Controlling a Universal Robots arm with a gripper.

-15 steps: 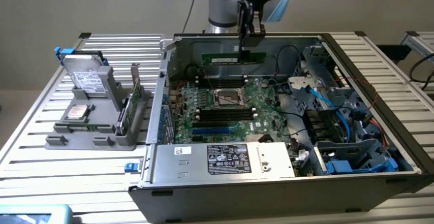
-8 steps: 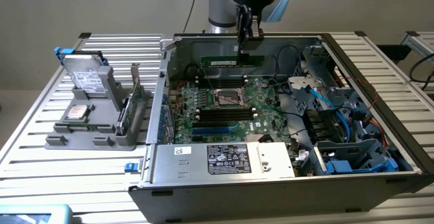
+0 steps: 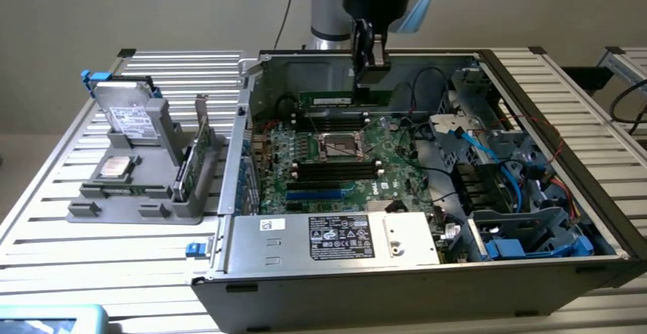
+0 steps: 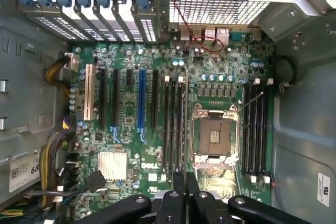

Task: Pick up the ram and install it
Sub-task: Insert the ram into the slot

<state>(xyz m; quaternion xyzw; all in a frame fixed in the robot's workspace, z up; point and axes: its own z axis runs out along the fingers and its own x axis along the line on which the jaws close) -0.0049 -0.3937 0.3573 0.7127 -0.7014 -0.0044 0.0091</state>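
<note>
The ram (image 3: 329,100), a thin green stick with a pale label, hangs level above the motherboard (image 3: 334,160) inside the open computer case. My gripper (image 3: 366,84) comes down from above and is shut on the stick towards the end at the exterior view's right. In the wrist view the black fingers (image 4: 178,192) are pressed close together, looking down at the board (image 4: 131,145). Empty black memory slots (image 4: 173,124) lie on one side of the bare processor socket (image 4: 212,135), with more slots (image 4: 254,129) on the other side.
The case walls (image 3: 253,99) ring the board. A power supply (image 3: 334,235) sits at the front, and drive cages with blue cables (image 3: 505,167) fill the exterior view's right. A grey stand (image 3: 142,175) on the slatted table holds a hard drive, a chip and an expansion card.
</note>
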